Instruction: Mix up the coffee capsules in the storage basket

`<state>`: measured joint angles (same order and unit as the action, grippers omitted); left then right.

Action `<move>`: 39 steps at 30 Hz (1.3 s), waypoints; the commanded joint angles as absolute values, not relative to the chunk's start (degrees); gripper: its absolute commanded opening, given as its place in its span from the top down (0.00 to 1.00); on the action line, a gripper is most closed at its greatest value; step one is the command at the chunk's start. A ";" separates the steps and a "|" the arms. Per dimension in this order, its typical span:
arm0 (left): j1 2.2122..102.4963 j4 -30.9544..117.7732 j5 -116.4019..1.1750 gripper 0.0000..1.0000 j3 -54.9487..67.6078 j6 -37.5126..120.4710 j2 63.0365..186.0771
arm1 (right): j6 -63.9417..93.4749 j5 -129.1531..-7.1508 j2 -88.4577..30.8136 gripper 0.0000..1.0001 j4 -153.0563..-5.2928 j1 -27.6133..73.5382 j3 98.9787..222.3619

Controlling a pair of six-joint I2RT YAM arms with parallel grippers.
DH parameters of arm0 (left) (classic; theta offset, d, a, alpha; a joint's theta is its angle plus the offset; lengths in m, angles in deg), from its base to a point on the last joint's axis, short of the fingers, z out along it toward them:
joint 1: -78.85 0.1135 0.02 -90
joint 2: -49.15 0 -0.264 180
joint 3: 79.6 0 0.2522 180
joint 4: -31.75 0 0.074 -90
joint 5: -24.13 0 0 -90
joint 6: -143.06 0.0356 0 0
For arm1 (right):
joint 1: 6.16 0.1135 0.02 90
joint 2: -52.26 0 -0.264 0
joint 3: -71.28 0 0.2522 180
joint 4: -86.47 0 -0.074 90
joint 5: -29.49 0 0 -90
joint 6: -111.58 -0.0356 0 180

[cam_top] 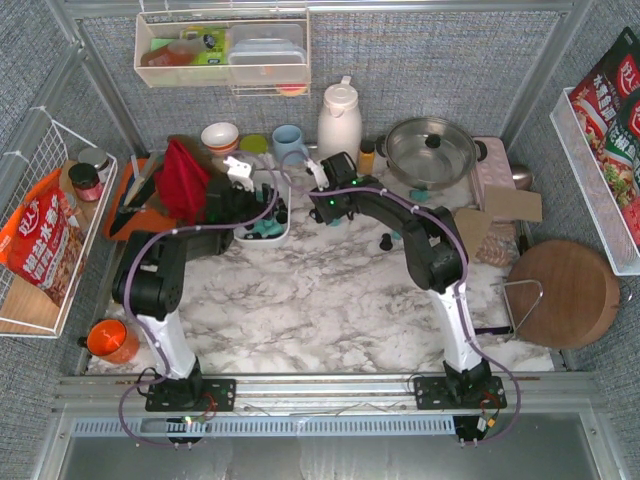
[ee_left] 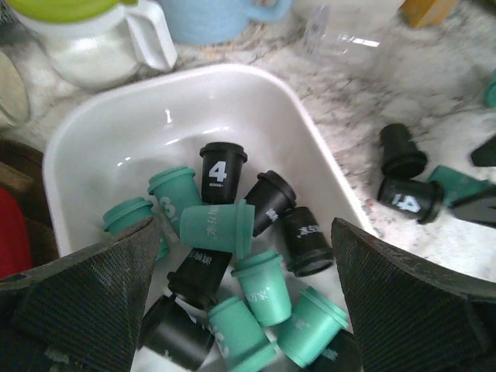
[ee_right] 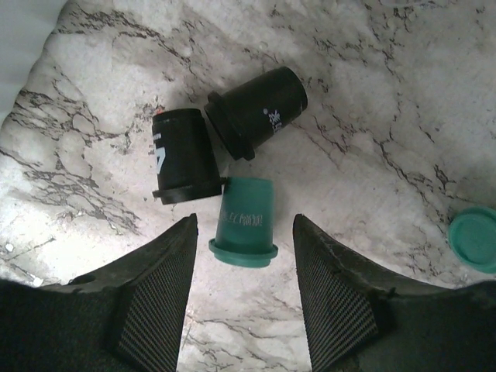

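Observation:
The white storage basket [ee_left: 93,132] holds several teal and black coffee capsules [ee_left: 217,229] lying jumbled in its near half. My left gripper [ee_left: 248,298] hangs open just above them, one finger on each side of the pile, holding nothing. From above, this gripper [cam_top: 262,212] is over the basket [cam_top: 284,233]. Right of the basket, loose capsules lie on the marble. My right gripper [ee_right: 244,291] is open and low over the table, and a teal capsule [ee_right: 246,221] lies on its side between the fingertips, untouched. Two black capsules [ee_right: 186,155] lie just beyond it.
Behind the basket stands a blue mug, with a white jug [cam_top: 338,120] and a steel pot [cam_top: 430,150] further right at the back. A red cloth [cam_top: 182,180] is at its left. More loose capsules [cam_top: 386,241] lie further right. A wooden board [cam_top: 565,292] is at right and an orange cup [cam_top: 110,340] at front left.

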<state>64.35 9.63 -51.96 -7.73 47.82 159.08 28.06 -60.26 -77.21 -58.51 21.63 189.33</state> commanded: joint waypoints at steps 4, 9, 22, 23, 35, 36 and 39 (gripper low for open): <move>62.86 0.89 -51.89 0.01 -16.18 46.35 148.21 | 29.50 -60.42 -80.73 0.47 -56.41 21.57 193.72; 61.63 2.35 -52.34 0.01 -20.02 45.01 142.51 | 29.59 -60.18 -82.27 0.58 -55.07 21.54 195.56; 53.93 -1.25 -52.76 0.01 -27.05 53.90 137.42 | 27.67 -61.83 -74.69 0.74 -56.62 21.60 189.86; 53.50 -2.47 -51.88 0.01 -27.63 54.72 137.73 | 27.09 -62.17 -72.62 0.74 -58.11 21.61 187.81; 48.09 -36.78 -40.35 0.01 -39.80 62.96 142.64 | 8.77 -76.37 -42.91 0.75 -85.03 21.59 154.73; 47.56 -41.85 -39.46 0.01 -40.88 63.51 143.89 | 6.93 -77.84 -41.30 0.75 -88.33 21.61 152.06; 46.27 -50.94 -35.99 0.01 -42.25 65.18 146.85 | 1.84 -80.50 -37.36 0.76 -96.70 21.61 146.21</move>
<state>47.43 -31.30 -42.11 -41.22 61.70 144.50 11.38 -74.01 -41.04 -80.85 21.60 151.51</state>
